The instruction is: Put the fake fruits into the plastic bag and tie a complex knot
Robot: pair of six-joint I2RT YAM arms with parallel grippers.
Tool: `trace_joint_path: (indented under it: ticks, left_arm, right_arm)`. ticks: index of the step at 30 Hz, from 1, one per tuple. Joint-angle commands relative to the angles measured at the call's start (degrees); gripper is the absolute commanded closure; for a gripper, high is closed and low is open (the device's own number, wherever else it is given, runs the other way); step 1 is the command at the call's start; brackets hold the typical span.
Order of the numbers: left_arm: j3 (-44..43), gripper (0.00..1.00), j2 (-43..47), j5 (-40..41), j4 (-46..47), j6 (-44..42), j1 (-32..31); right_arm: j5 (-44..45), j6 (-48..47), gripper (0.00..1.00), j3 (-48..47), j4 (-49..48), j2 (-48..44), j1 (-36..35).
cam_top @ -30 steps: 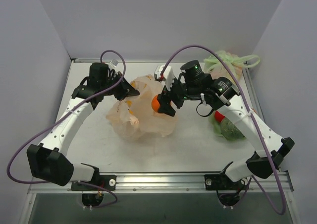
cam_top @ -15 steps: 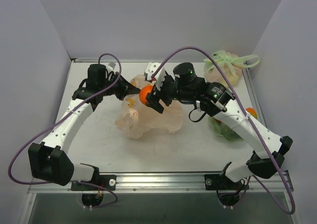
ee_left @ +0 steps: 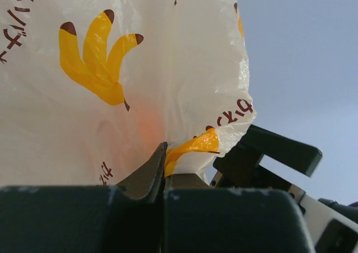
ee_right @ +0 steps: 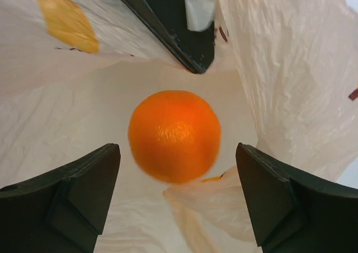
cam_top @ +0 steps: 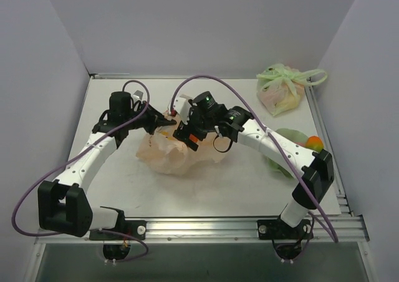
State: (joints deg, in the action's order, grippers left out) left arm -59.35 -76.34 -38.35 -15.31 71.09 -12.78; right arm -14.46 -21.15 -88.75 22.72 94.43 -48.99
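L gripper [ee_left: 163,172] pinches bag [cam_top: 163,160] edge so mouth gapes, R gripper [ee_right: 176,169] jaws wide, orange [ee_right: 173,135] loose inside.

Pale lilac walls [cam_top: 187,26] enclose a white table [cam_top: 206,188].

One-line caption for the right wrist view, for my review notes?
Open right tool straddling, not touching, an orange fake fruit inside the translucent plastic bag.

Overhead plus wrist close-ups (bag [cam_top: 165,160] shared)
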Motion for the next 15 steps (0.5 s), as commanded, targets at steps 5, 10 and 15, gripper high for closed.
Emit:
trace_joint_path:
  ticks: [5, 10, 15]
  left_arm:
    - [1.9, 1.0, 2.9, -1.4, 6.3, -0.2, 1.7]
    - [2.0, 1.0, 2.6, -1.2, 5.0, -5.9, 2.3]
    - [2.5, 1.0, 2.8, -0.6, 3.4, -13.1, 2.2]
  right_arm:
    - [0.3, -0.9, 0.0, 0.9, -3.5, -5.0, 1.7]
    - [-2.0, 0.2, 0.0, 3.3, -1.5, -9.5, 4.3]
    - [-15.1, 6.4, 0.09, 3.1, 4.4, -14.9, 11.6]
